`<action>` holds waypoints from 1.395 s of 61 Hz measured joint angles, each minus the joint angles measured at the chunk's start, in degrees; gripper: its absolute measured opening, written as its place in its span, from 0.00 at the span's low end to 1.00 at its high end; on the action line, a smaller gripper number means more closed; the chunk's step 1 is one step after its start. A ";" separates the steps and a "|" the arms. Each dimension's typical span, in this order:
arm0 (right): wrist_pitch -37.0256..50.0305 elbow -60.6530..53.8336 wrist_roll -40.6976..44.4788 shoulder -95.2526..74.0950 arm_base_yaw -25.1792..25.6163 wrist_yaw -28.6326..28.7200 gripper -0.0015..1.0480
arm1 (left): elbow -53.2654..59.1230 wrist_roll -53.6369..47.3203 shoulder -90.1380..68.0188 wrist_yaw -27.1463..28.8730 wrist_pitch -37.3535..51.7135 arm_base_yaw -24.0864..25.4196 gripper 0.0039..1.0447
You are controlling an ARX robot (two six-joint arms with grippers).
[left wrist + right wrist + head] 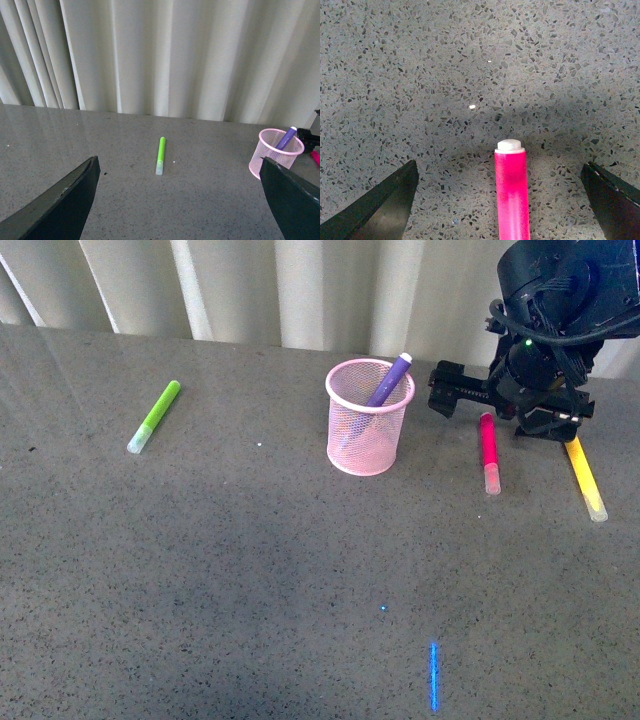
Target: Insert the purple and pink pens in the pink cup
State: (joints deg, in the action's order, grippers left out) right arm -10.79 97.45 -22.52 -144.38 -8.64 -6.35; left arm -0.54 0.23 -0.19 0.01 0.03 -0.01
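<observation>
Right wrist view: jaws spread wide, pink pen (511, 200) centred between.

We see a grey speckled surface (250, 580). A lime-green marker (155, 416) lies flat at its far left, well apart from the rest. The pink mesh cup (360, 440) stands upright near the far middle. To the cup's right the pink pen (489, 452) lies flat, pale cap nearest us. Further right lies a yellow marker (585, 480), its far end hidden.
</observation>
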 joint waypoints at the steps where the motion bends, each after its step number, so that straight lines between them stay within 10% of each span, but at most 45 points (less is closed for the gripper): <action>1: -0.17 0.31 -0.02 -0.15 0.02 -0.02 0.93 | 0.00 0.00 0.00 0.00 0.00 0.00 0.94; 38: 0.85 -1.66 -0.31 0.31 2.43 -0.44 0.13 | 0.00 0.02 0.00 0.00 0.00 0.00 0.94; 85: 14.82 -14.86 -1.01 20.90 1.55 7.56 0.12 | 0.00 0.02 0.00 0.00 0.00 0.00 0.94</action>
State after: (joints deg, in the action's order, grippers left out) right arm 4.03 82.59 -23.53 -123.48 -7.09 1.21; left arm -0.54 0.25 -0.19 0.01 0.03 -0.01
